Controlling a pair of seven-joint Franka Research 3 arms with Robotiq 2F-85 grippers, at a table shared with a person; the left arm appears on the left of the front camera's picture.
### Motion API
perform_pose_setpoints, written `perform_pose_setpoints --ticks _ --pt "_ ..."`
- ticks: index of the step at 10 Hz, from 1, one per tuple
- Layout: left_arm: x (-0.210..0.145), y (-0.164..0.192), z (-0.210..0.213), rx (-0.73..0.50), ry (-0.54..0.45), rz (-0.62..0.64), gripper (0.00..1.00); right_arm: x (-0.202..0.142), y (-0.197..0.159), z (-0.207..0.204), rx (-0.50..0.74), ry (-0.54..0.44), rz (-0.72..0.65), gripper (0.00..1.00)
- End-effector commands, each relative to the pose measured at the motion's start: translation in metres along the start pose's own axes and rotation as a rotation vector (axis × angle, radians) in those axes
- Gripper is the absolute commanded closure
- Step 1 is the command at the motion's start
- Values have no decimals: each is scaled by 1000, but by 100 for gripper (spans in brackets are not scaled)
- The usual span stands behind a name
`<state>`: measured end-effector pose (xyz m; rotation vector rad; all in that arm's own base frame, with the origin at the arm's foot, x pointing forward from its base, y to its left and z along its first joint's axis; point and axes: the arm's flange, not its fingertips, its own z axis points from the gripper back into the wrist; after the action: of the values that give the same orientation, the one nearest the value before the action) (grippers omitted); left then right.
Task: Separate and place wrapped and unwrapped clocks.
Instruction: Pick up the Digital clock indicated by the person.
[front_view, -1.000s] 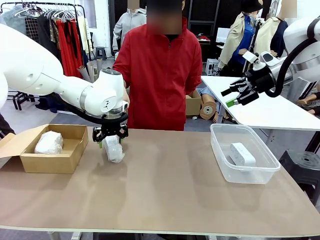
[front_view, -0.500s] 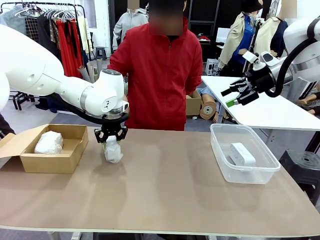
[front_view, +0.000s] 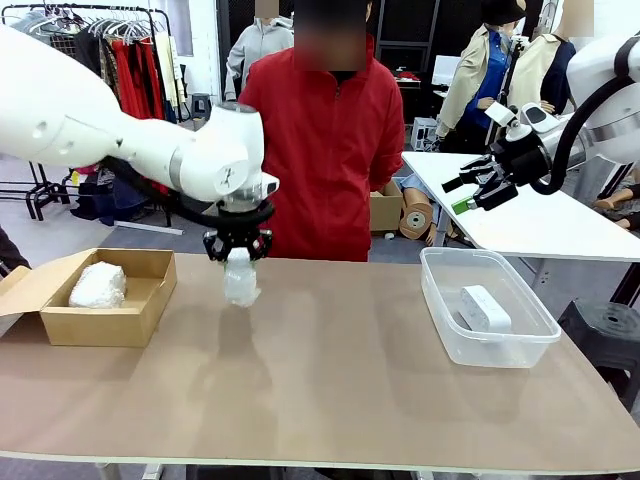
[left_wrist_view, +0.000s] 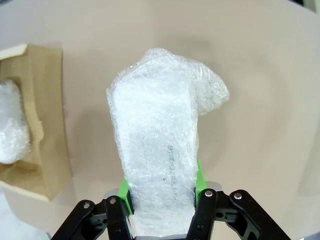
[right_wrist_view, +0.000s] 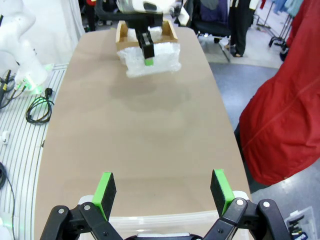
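The left gripper (front_view: 238, 262) is clamped on a wrapped clock (front_view: 241, 282), which is held long axis about level, apparently clear of the table, right of the box (front_view: 140, 310). The right gripper (front_view: 478, 192) stands wide open, far from the box.

Front cam, 2 wrist cams; shared table (front_view: 330, 380).

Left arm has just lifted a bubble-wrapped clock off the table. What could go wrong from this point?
1. The left gripper pinches the wrapped clock; the crinkly film could slip between the pads and drop it on the table.
2. The cardboard box already holds another wrapped bundle, so the new one may land on it or catch the rim.
3. The person stands close behind the carry path.
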<state>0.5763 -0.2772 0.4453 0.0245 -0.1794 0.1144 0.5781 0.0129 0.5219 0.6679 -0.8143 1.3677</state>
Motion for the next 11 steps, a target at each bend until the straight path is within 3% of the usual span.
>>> perform_pose_setpoints --ticks 1,5,7,11 --pt "3 11 45 1 11 -74 100 2 1 1 -7 -3 13 0" --pt "13 19 161 -7 14 -193 100 2 1 1 -7 -3 13 0" --pt "26 27 204 -81 -29 -225 100 2 1 1 -7 -3 13 0" --pt "36 28 242 -23 -75 -239 100 2 1 1 -7 -3 13 0"
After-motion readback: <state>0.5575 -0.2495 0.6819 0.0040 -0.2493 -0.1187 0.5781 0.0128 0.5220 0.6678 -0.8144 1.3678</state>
